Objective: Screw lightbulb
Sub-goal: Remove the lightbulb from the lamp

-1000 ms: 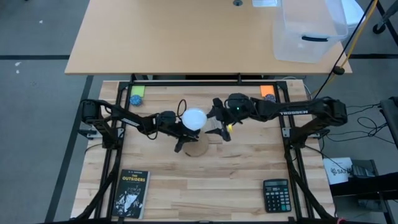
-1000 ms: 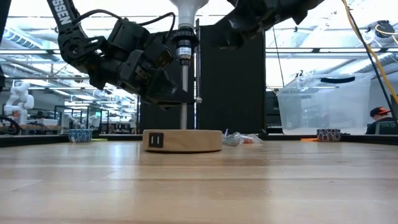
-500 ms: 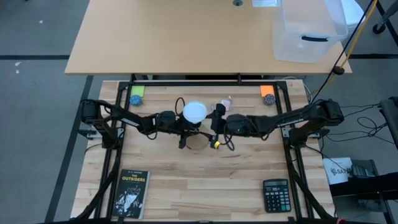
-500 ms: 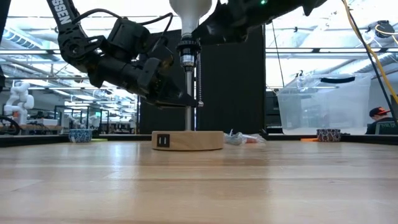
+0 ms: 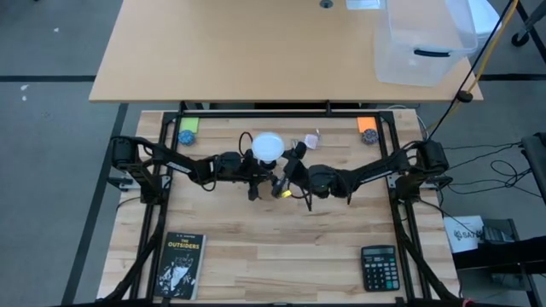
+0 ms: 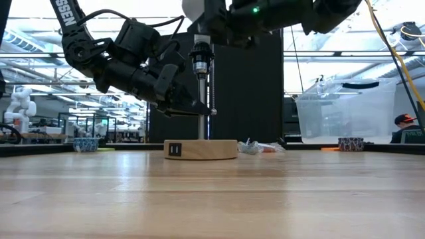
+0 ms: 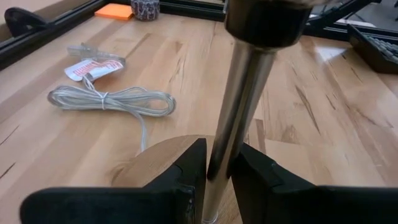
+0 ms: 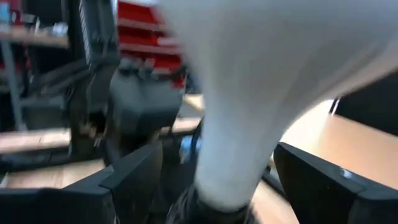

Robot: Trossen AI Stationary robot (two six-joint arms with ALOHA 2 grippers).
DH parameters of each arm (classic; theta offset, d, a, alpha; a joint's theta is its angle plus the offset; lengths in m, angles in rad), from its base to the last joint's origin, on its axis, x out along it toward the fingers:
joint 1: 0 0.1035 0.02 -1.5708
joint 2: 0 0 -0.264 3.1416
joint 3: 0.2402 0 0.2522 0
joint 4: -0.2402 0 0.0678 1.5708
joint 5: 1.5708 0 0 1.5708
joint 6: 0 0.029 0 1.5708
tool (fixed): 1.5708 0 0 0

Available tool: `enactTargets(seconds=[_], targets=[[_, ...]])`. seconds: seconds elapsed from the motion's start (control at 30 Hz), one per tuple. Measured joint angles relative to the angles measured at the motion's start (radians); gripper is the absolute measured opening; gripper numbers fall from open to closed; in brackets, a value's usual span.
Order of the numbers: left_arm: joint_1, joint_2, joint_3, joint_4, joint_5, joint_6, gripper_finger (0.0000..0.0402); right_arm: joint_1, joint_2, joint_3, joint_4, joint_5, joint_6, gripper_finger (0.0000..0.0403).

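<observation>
Book (image 5: 180, 264), calculator (image 5: 378, 268), coiled cable (image 7: 118, 98) on table (image 5: 281, 256).

white lightbulb (image 5: 268, 146), tan wooden base (image 6: 200, 149), orange pad (image 5: 368, 124)

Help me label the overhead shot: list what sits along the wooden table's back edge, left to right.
Green sticky pad with a small bowl → lightbulb → coiled clear cable with its tag → orange sticky pad with a small bowl.

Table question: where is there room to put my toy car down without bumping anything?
Bare wood lies along the near edge of the table between the book and the calculator. It is crowded in the middle, where both pincers meet at the lightbulb, and at the back by the coiled cable.
</observation>
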Motion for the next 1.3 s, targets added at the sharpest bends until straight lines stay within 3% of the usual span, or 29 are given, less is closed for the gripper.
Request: enactTargets(seconds=[0.27, 0.5, 0.87, 1.3], targets=[[0.0, 0.0, 0.0, -0.001, -0.008, 0.0, 0.0071, -0.006, 0.005, 0.0, 0.192, 0.011, -0.096, 0.0302], [0.001, 0.0, 0.0, -0.009, -0.014, 0.0, 0.0071, -0.025, 0.004, 0.002, 0.19, -0.007, -0.152, 0.0292], [0.001, 0.0, 0.0, -0.007, -0.013, 0.001, 0.0071, -0.065, -0.042, 0.002, 0.044, -0.214, -0.099, 0.0186], [0.001, 0.001, 0.0, -0.004, 0.09, 0.006, 0.0071, -0.163, -0.144, 0.003, -0.179, -0.481, -0.05, 0.0175]])
